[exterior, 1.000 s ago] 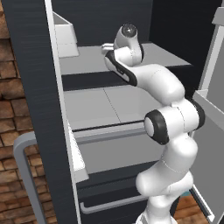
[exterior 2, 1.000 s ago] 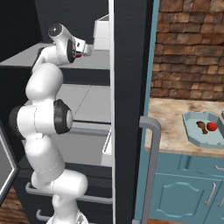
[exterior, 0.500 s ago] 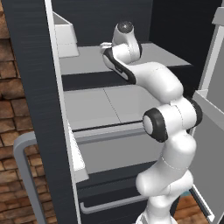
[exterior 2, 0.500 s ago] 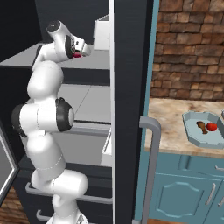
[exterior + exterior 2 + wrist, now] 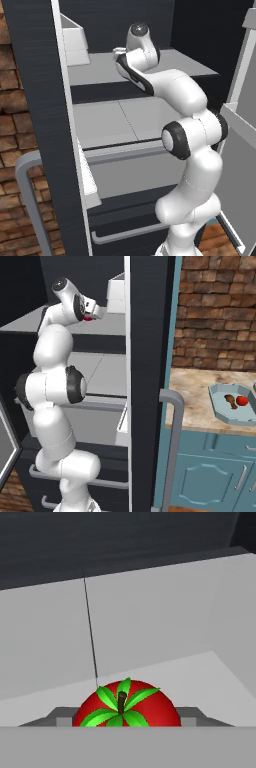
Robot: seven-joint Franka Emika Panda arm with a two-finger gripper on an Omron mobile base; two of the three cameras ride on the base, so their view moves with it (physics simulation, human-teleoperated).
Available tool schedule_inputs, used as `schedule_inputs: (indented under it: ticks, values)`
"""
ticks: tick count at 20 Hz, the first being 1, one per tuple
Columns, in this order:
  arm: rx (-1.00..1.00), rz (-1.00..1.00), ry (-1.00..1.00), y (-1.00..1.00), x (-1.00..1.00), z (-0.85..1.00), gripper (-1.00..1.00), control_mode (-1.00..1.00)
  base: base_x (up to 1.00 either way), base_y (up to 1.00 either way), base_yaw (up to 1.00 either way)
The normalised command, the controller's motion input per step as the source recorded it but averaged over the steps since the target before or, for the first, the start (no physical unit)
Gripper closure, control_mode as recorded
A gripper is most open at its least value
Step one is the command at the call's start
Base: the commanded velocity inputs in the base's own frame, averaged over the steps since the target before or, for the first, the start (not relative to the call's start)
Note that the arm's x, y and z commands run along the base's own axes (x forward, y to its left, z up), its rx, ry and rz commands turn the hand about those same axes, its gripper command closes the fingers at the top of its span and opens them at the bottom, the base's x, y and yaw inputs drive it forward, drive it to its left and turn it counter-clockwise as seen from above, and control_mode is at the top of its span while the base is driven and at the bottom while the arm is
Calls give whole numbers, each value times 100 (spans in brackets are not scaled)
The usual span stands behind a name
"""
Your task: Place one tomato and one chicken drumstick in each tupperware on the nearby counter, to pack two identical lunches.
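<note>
A red tomato (image 5: 125, 704) with a green leafy top sits on the grey upper fridge shelf (image 5: 100, 70), right between my fingertips (image 5: 62, 717). My gripper (image 5: 125, 718) reaches deep onto that shelf, and its jaws press both sides of the tomato (image 5: 88, 318). From the right base the gripper (image 5: 91, 314) is at the upper left; from the left base the hand (image 5: 121, 52) mostly hides it. On the beige counter (image 5: 195, 398) to the right lies one pale blue-grey tupperware (image 5: 219, 392) holding a chicken drumstick (image 5: 230, 401) and a second tomato (image 5: 242, 400).
A white bin (image 5: 75, 42) is fixed to the inside of the open fridge door, close beside the hand. Below are a lower shelf (image 5: 115, 117) and a drawer front. The open fridge door with its grey handle (image 5: 170, 446) stands between the fridge and the counter. Brick wall behind.
The hand has pushed a little further in over the shelf, and the jaws have closed in from wide open onto the tomato.
</note>
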Motion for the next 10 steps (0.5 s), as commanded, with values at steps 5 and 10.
schedule_inputs:
  ticks: [5, 10]
  values:
    - [-2, 0, -22, 0, -44, -54, 100, -100, 0, 0, 0]
    - [0, 0, -9, 0, -93, 1, 100, -100, 0, 0, 0]
